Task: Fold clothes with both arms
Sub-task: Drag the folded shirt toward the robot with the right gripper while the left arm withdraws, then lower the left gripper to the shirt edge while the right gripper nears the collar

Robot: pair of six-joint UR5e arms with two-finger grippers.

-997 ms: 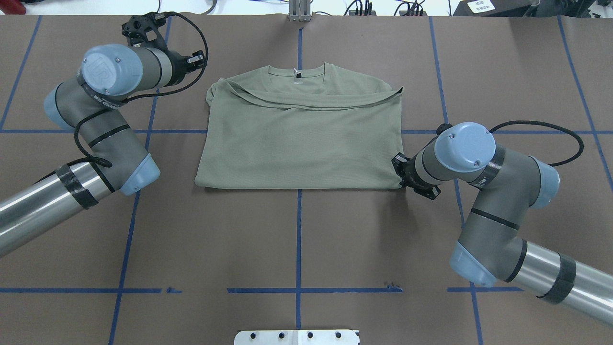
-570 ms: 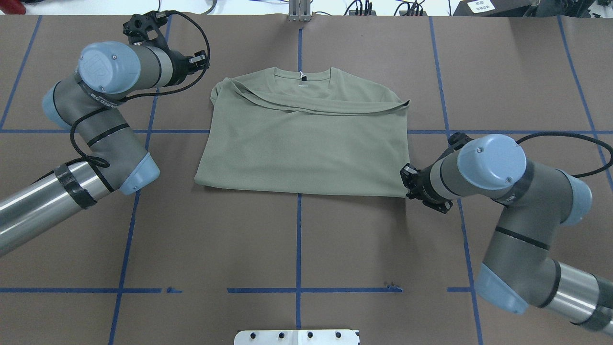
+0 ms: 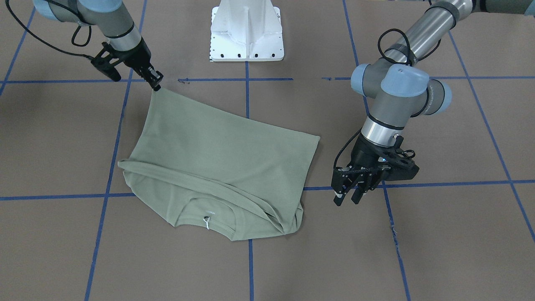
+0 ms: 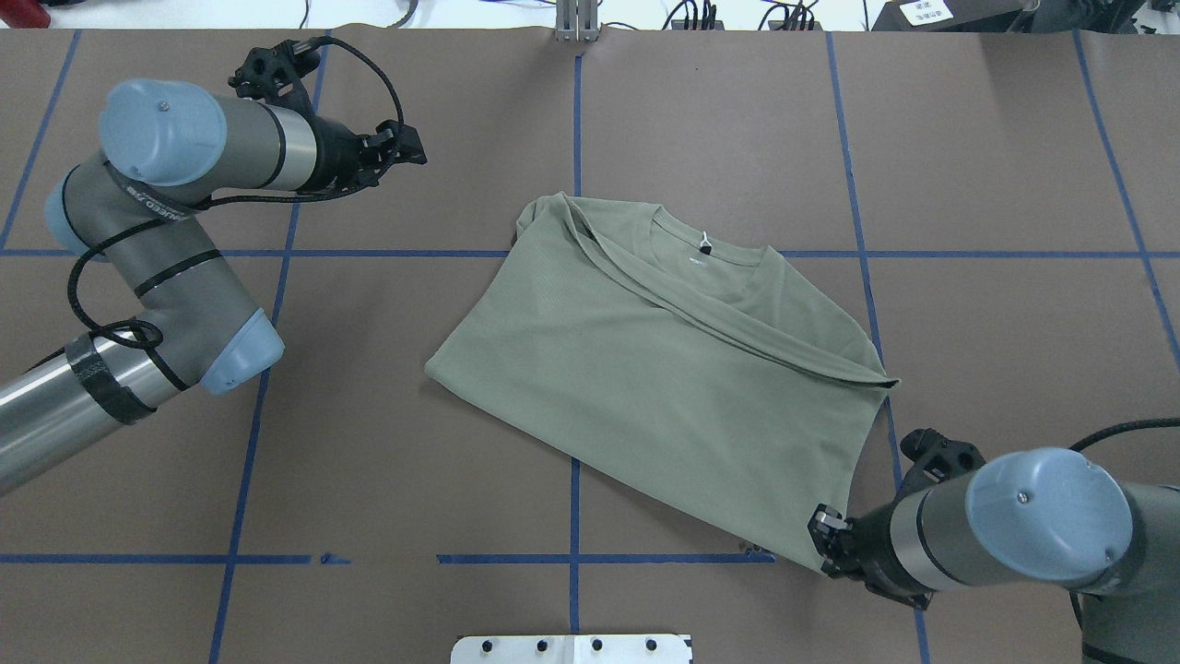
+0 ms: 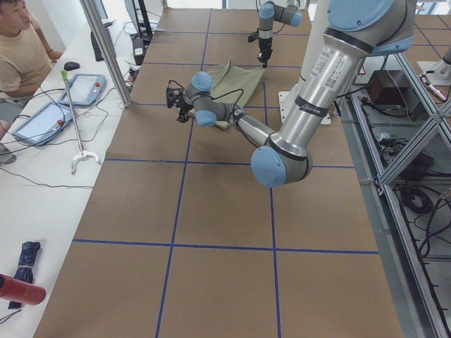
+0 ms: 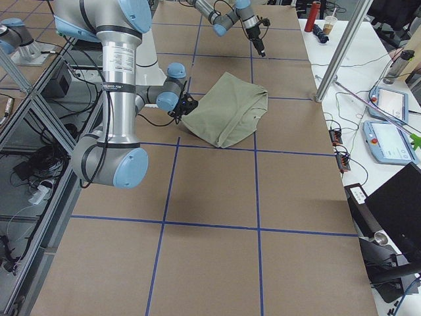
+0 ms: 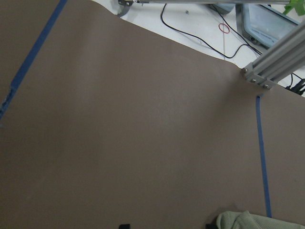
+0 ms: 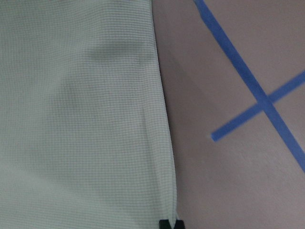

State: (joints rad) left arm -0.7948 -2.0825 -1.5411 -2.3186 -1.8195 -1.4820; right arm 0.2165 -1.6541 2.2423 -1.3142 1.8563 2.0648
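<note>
Right now the green shirt (image 4: 673,387) is seen lying folded on the brown table (image 4: 369,443). It is skewed against the blue tape lines (image 4: 138,559). The ribbed neckline (image 4: 656,240) and its white tag string (image 4: 705,242) are turned to the side away from the robot. The hem corner nearest the robot's right is pinched by the right gripper (image 4: 823,539), and in the right wrist view the fingertips are seen clamped together on the cloth edge. The left gripper (image 3: 349,198) is held clear of the shirt, near its shoulder end but not touching it. Its fingers are parted and nothing is held between them. A white pedestal base (image 3: 246,33) is seen at the robot's edge of the table.
</note>
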